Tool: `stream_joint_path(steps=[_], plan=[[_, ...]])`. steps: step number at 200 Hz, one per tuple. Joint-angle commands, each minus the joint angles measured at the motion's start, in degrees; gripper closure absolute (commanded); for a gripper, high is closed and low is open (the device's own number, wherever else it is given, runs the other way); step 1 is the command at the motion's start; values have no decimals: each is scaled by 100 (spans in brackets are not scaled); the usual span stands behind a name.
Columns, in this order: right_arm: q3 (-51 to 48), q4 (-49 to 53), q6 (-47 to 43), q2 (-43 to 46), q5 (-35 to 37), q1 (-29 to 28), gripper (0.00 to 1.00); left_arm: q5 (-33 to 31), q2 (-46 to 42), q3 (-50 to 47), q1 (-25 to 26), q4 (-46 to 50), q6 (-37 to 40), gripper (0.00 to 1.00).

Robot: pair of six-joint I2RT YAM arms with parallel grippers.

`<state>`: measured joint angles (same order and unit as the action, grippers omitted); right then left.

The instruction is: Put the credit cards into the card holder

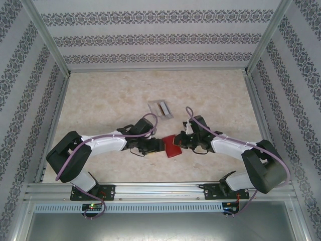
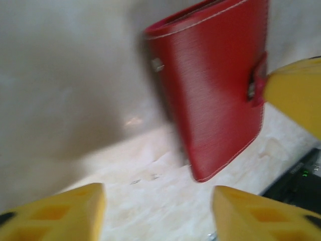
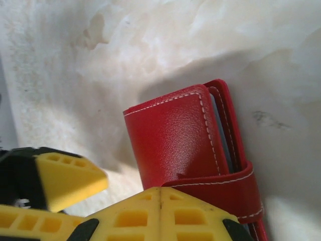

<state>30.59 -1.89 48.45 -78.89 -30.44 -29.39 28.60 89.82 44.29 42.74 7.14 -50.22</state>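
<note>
Right gripper [image 3: 160, 198] closed on card holder [image 3: 170, 140] snap tab [image 3: 215, 183], apparently steadying it; left gripper [image 2: 158, 193] open beside it, empty.

Behind right gripper [image 3: 160, 196]: card holder [image 3: 170, 140] tab

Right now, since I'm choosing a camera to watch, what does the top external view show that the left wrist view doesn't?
Top external adds the grey tray farther up the table, and the patterned walls. Left wrist adds close detail: the snap tab, white stitching, and the left gripper open with nothing between its fingers. Shared: the red card holder, pinched by the right gripper.
</note>
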Motion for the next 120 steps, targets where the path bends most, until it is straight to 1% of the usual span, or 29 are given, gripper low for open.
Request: stream_joint_path(steps=[1, 19, 38, 51, 81, 120], plan=[[138, -267, 470, 347, -314, -22, 100, 278, -219, -291, -38, -881, -193, 31], [154, -174, 591, 399, -217, 19, 100, 338, -96, -224, -44, -924, -173, 29], [84, -353, 908, 185, -393, 91, 100, 291, 28, -157, -53, -934, -190, 29], [42, -435, 1010, 2, -447, 82, 100, 284, 108, -159, -64, -1054, -224, 30], [-199, -1013, 1403, -363, -602, 49, 100, 337, 338, -165, -99, -1305, -375, 34], [-211, -814, 1172, -575, -375, 29, 100, 454, 695, -243, -99, -1680, -551, 39]])
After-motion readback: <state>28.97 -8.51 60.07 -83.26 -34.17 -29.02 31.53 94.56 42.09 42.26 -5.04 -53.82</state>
